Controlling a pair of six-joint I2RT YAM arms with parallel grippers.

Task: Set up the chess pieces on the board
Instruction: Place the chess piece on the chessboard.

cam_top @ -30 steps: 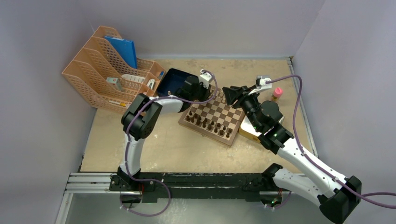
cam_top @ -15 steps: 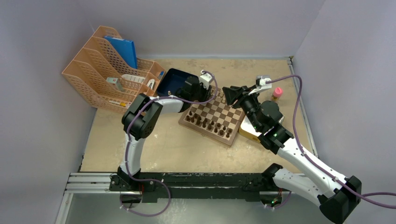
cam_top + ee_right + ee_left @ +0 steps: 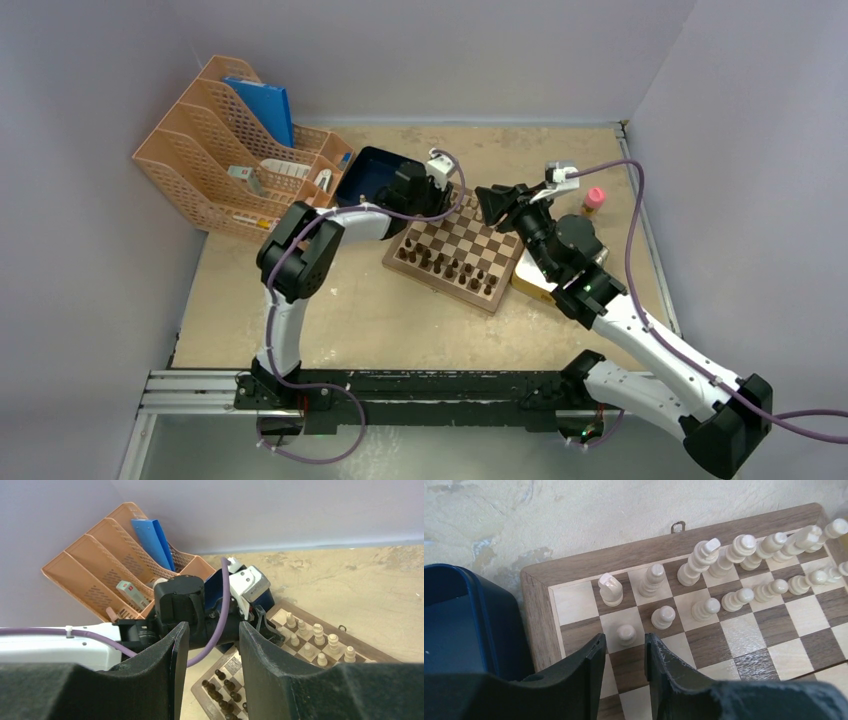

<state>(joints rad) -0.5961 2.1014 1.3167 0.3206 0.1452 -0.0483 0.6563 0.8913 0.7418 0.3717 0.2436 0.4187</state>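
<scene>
Left tool [image 3: 624, 647] is low over the board's [image 3: 470, 245] far left corner, fingers apart. A pawn [image 3: 625, 634] stands free just ahead of the gap, touching neither finger, w/ the tray [image 3: 454, 615] just beside that corner. Light pieces [image 3: 724, 560] line two rows at the board's far edge and dark pieces [image 3: 445, 265] the near edge, mid rows bare. Right tool [image 3: 214, 640] is apart on nothing, raised above the far edge, w/ the board far-middle on the surface [image 3: 350, 310].
</scene>
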